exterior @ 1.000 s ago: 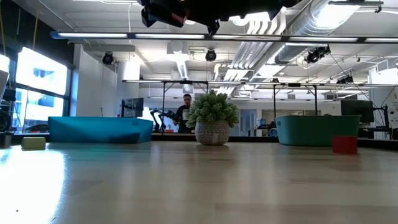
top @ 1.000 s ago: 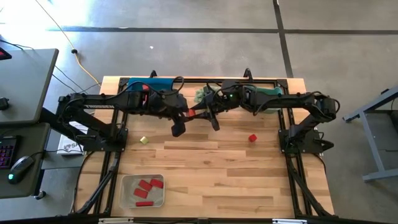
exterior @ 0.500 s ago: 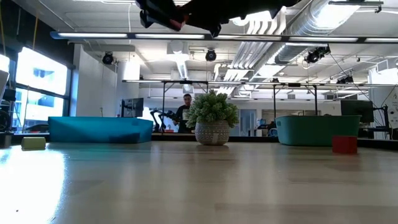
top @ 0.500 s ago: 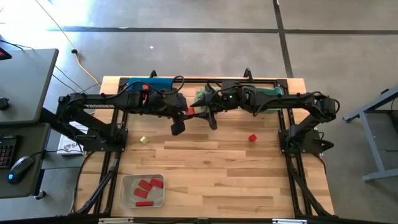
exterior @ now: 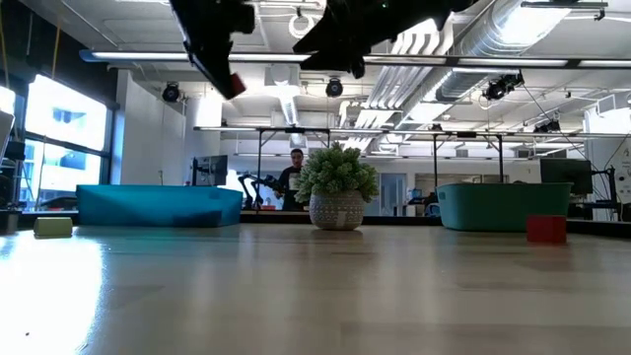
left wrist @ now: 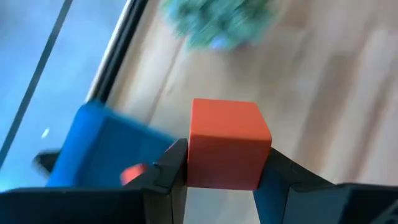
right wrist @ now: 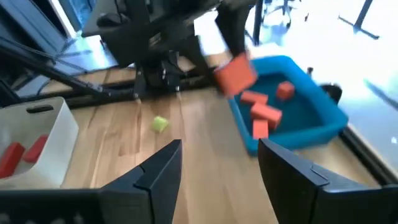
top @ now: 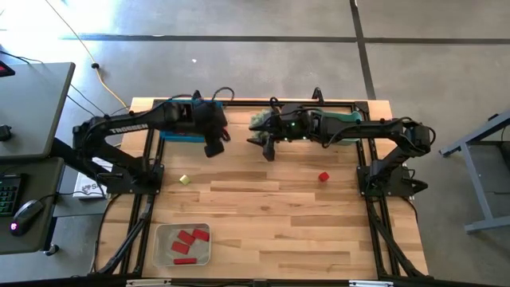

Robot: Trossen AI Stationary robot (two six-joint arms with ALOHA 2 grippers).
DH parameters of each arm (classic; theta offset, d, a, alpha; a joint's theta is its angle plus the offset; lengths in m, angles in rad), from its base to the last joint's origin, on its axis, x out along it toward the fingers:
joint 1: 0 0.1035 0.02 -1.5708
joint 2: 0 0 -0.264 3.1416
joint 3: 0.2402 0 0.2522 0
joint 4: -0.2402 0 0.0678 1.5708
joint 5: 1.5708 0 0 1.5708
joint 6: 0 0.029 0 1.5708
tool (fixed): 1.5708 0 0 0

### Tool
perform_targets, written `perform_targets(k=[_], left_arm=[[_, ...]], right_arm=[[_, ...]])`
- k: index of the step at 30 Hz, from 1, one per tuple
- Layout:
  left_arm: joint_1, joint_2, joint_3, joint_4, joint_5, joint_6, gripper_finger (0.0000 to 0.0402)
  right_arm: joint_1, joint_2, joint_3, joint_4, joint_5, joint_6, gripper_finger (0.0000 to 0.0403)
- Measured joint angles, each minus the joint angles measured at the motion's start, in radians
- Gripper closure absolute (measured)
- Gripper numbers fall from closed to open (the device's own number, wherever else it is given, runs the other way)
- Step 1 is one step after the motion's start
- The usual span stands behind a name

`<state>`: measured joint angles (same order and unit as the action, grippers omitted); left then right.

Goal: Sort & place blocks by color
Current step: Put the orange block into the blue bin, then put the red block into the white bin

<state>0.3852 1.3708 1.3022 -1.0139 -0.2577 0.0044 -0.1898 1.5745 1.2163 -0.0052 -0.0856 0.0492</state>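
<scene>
My left gripper (top: 213, 148) hangs high above the table beside the blue bin (top: 190, 121), shut on an orange-red cube (left wrist: 227, 143). The same cube (right wrist: 235, 73) shows in the right wrist view and, in the low view, as the cube (exterior: 235, 86) under the gripper. Several orange-red blocks (right wrist: 266, 112) lie in the blue bin (right wrist: 292, 109). My right gripper (top: 268, 149) is open and empty in the air near the plant (top: 259, 121). A red block (top: 323, 177) and a yellow-green block (top: 184, 180) rest on the table. My left gripper pinches the orange-red cube by two opposite side faces (left wrist: 194, 163), one finger on each. The fingers come from above, slanting down. The cube is lifted clear, well above the table, and sticks out beyond the fingertips.
A clear tray (top: 162, 239) with several red blocks sits near the table's near left edge. A teal bin (top: 344, 118) stands at the far right, and the potted plant (exterior: 337, 197) between the two bins. Bare wood lies in the table's middle.
My left gripper has drawn away from my right gripper, moving toward the table's left and far edge, to the blue bin, carrying the orange-red cube with it. My right gripper has stayed near the plant, now apart from the cube.
</scene>
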Motion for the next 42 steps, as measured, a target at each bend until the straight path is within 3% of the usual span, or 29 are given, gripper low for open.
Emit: perform_targets(k=[7, 14, 20, 26, 31, 37, 42], left_arm=[[0.194, 0.032, 0.000, -0.078, 0.028, 0.112, 0.0292], [0.347, 0.101, 0.000, -0.097, 0.096, 0.218, 0.0292], [0.441, 0.180, 0.000, -0.097, 0.120, 0.286, 0.0268], [0.499, 0.270, 0.000, -0.096, 0.119, 0.302, 0.0271], [0.524, 0.327, 0.000, -0.094, 0.112, 0.265, 0.0265], [0.533, 0.357, 0.000, -0.093, 0.106, 0.257, 0.0235], [0.532, 0.362, 0.000, -0.085, 0.105, 0.240, 0.0203]], right_arm=[[0.008, 0.000, 0.000, -0.112, -0.013, 0.065, 0.0206], [0.016, 0.000, 0.000, -0.298, -0.016, 0.264, 0.0206], [0.016, 0.000, 0.000, -0.498, -0.021, 0.453, 0.0206], [0.016, 0.000, -0.001, -0.637, -0.019, 0.577, 0.0206], [0.016, 0.000, -0.003, -0.758, 0.054, 0.703, 0.0206], [0.016, 0.000, -0.003, -0.915, 0.133, 0.833, 0.0206], [0.029, 0.000, -0.004, -1.022, 0.193, 0.850, 0.0206]])
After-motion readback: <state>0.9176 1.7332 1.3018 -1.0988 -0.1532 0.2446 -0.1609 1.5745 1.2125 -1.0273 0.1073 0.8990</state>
